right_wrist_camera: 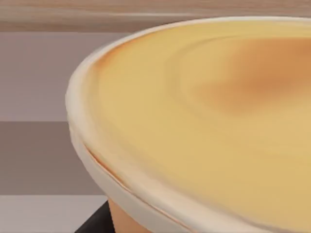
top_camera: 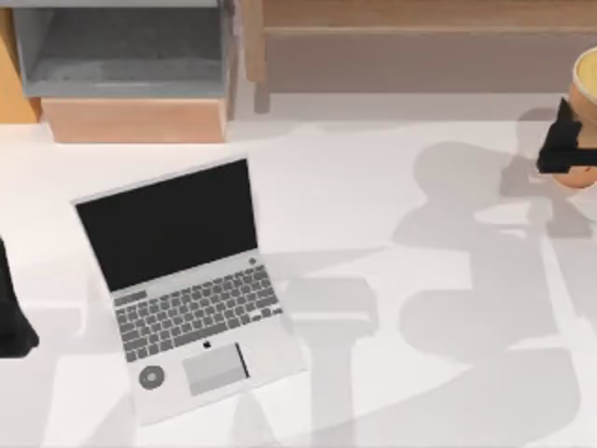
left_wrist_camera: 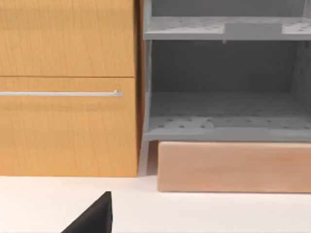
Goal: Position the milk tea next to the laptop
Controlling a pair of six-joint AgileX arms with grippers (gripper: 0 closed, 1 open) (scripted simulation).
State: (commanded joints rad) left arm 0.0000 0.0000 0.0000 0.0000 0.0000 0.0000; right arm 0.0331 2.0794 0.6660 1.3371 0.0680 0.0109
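White worktop (top_camera: pixel 392 187) spread out below us, and along its far edge one wooden cabinet (left_wrist_camera: pixel 68 87) with a long bar handle, one grey open shelf unit (top_camera: pixel 126 47), a pale wooden block (top_camera: pixel 135 119) under it, and one wooden bench (top_camera: pixel 420 37) running off to the right. One laptop (top_camera: pixel 191 289), lid open, sits towards the left of the worktop, nearer the front edge; its black screen is at the far side, keyboard and trackpad towards the front, and the long axis is slanted, hinge line rising from left up to the right. Over at the right edge, far side, one milk tea (top_camera: pixel 586 93), cut off by the picture's edge, well apart from the laptop. The right gripper (top_camera: pixel 564 149) is right on it, dark fingers clasping the cup's orange side just below the pale rim. The right wrist view sits close above the yellow-orange top (right_wrist_camera: pixel 218 121), cup upright, top facing up. Whether the cup rests on the worktop or hangs above it, I cannot tell. The left gripper (top_camera: pixel 14 317) sits at the left edge; its fingers' state cannot be made out.
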